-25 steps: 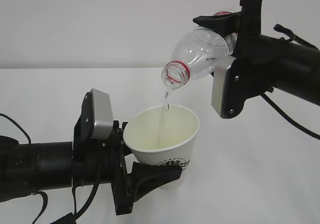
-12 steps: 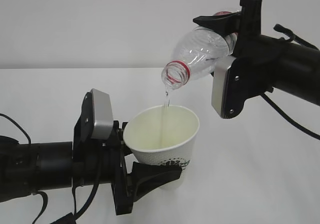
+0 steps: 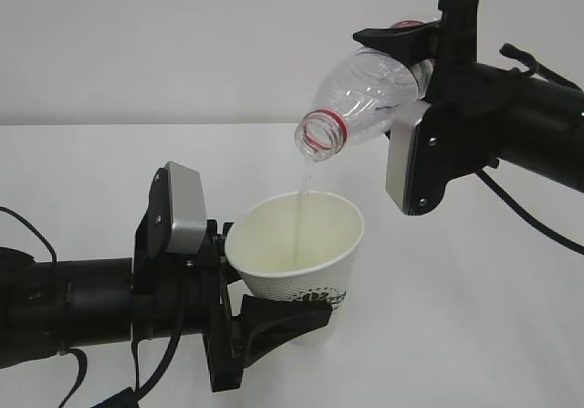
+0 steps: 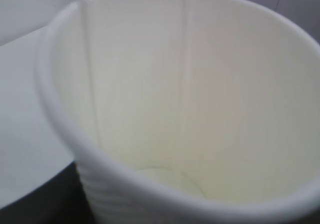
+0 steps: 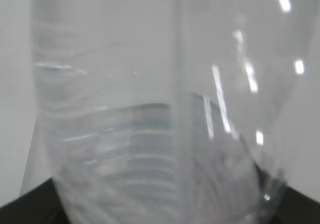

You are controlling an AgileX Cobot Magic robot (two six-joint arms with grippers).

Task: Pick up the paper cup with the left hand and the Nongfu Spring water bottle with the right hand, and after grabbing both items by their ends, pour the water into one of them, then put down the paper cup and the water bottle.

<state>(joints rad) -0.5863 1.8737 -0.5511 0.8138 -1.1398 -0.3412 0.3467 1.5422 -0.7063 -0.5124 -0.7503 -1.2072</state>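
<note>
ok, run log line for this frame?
phase: pouring | left hand: holds paper cup | right hand: holds tilted water bottle | water: streaming into cup

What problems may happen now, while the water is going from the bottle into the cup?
1. The water falls as a thin stream from well above the paper cup; a small shift of the bottle could send it past the rim.
2. The left hand holds the cup low on its soft wall, slightly tilted; added weight might deform or tip it.
</note>
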